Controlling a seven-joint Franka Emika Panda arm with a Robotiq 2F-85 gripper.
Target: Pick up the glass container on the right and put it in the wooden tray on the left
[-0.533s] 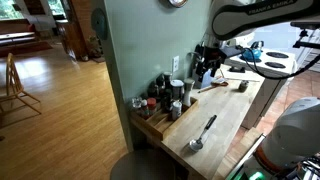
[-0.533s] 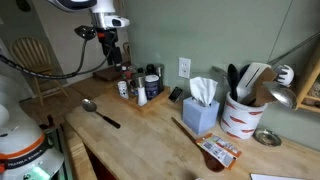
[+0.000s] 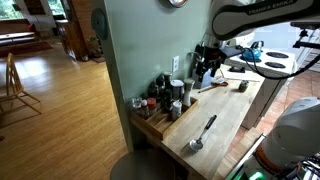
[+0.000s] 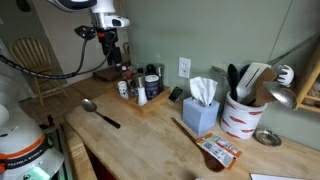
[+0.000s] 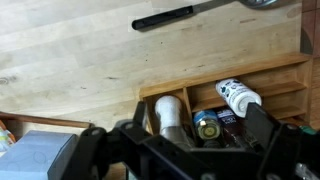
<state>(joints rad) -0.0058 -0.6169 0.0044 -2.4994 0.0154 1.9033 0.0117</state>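
Step in hand: approach to the glass container (image 3: pixel 241 86), standing on the worktop (image 3: pixel 230 115) far from the bare end of the wooden tray (image 3: pixel 152 127), well apart from the jars crowded at the tray's other end.

Claw (image 3: pixel 205 65): poised above the tray's crowded end. Fingers (image 5: pixel 270 140) spread wide in the wrist view, apparently with nothing between them.

Procedure:
- Carry the claw past the tray end until centred over the container.
- Descend vertically, placing one finger on each side of the squat body.
- Close gently on the glass; avoid pinching the rim alone.
- Lift clear of the low tray rim before traversing.
- Choose a bare stretch of tray, apart from the white-topped bottle (image 5: pixel 168 115) and its neighbours.

View comparison:
- Wrist view only: tray interior from above, the white-topped bottle, a dark-lidded jar (image 5: pixel 208 125), a spoon handle (image 5: pixel 165 17) beyond the tray. No sight of the container.
- Exterior views only: claw height above the tray. In an exterior view, a tissue box (image 4: pixel 200 105) and a utensil crock (image 4: pixel 240 115) past the tray's crowded end.
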